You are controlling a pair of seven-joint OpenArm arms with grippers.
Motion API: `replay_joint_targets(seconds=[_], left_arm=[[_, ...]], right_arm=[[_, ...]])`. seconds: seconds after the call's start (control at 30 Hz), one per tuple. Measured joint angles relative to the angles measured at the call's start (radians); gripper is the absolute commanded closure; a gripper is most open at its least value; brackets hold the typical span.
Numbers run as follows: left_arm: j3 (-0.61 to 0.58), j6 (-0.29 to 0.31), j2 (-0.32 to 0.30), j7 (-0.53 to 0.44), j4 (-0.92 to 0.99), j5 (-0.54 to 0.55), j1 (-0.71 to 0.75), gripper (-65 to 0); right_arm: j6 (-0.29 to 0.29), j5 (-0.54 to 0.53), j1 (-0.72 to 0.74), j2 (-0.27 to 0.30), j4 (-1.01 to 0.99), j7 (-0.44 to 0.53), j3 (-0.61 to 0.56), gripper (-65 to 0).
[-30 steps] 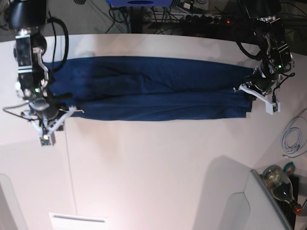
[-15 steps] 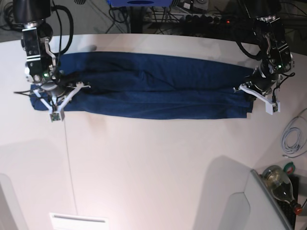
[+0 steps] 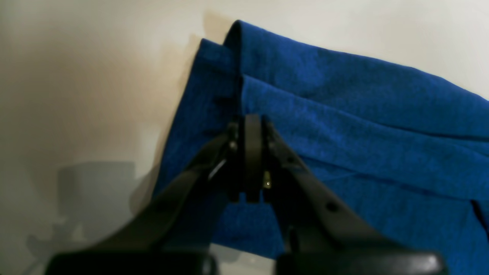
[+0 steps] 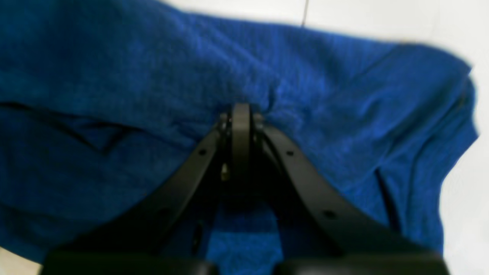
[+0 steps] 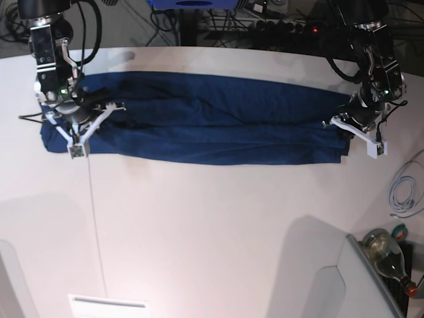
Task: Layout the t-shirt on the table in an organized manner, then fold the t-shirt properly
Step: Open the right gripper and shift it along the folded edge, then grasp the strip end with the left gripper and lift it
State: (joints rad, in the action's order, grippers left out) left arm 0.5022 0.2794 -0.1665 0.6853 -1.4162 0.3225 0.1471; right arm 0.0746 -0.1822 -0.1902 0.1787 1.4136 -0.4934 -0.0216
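The big white smooth table (image 5: pixel 212 232) fills most of the base view, with a thin dark line (image 5: pixel 96 232) running down it at 7 o'clock. The dark navy blue soft cloth t-shirt (image 5: pixel 205 126) lies on it as a long folded band, running from 9 o'clock to 3 o'clock across the top half. Each arm is at one end of that long band. The right gripper (image 4: pixel 240 110) is pressed together and pinches a bunch of cloth at the 9 o'clock end. The left gripper (image 3: pixel 252 122) is pressed together too, pinching the folded edge at the 3 o'clock end. A grey cable (image 5: pixel 405 189) and a glass bottle (image 5: pixel 387 255) sit at 4 o'clock, well apart from the cloth. Nothing stands in the way.
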Motion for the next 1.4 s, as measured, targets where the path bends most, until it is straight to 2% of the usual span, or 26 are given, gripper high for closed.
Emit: replay_joint_targets(seconds=[0.27,0.37,0.43,0.53,0.73,0.8,0.87,0.9,0.93,0.97,1.07,1.2,1.3,1.4], left_arm=[[0.000,0.000,0.000,0.000,0.000,0.000,0.000,0.0],[0.000,0.001,-0.014,0.003,0.000,0.001,0.006,-15.1],[0.001,-0.001,-0.021,0.004,0.000,-0.003,0.006,-22.7],[0.007,0.000,-0.019,0.004,-0.008,-0.001,0.016,-28.1],[0.024,0.000,-0.031,0.012,-0.166,0.005,0.093,-34.9],[0.062,0.007,-0.023,0.005,-0.197,0.019,0.094,-40.6],[0.087,0.008,-0.023,-0.004,-0.198,0.016,0.094,-52.7],[0.089,0.043,-0.026,-0.010,-0.187,0.002,0.094,-57.3],[0.092,0.117,-0.030,-0.005,-0.168,0.002,0.095,-62.2],[0.094,0.186,-0.030,0.000,-0.148,0.003,0.093,-64.3],[0.145,0.293,-0.026,0.001,-0.050,0.016,0.063,-65.0],[0.220,0.328,-0.050,-0.001,0.119,-0.007,-0.008,-65.0],[0.237,0.357,-0.058,-0.004,0.174,-0.005,-0.027,-65.0],[0.232,0.375,-0.058,-0.079,0.202,-0.006,-0.031,-65.0]], right_arm=[[-0.005,0.003,-0.016,0.000,0.066,0.000,0.000,-0.6],[-0.005,0.001,-0.027,0.000,0.104,0.001,0.000,-0.6],[-0.005,0.000,-0.027,0.000,0.110,-0.001,0.000,-0.6],[-0.005,0.000,-0.027,0.000,0.111,-0.001,0.000,-0.6],[-0.005,0.000,-0.027,0.000,0.111,-0.001,0.000,-0.6],[-0.005,0.000,-0.030,0.000,0.111,0.000,0.000,-0.6],[-0.005,0.000,-0.039,0.000,0.111,0.000,0.000,-0.6],[-0.005,0.000,-0.044,0.001,0.111,-0.002,0.000,-0.6],[-0.004,0.000,-0.049,0.001,0.110,-0.003,0.000,-0.6],[-0.004,0.000,-0.049,0.000,0.110,-0.005,0.000,-0.6],[-0.004,0.000,-0.052,0.000,0.111,0.002,0.000,-0.6],[-0.004,0.003,-0.066,0.002,0.111,-0.005,0.000,-0.6],[-0.004,0.000,-0.065,-0.002,0.111,-0.002,0.000,-0.6],[-0.004,0.000,-0.066,0.003,0.111,-0.001,0.000,-0.6]])
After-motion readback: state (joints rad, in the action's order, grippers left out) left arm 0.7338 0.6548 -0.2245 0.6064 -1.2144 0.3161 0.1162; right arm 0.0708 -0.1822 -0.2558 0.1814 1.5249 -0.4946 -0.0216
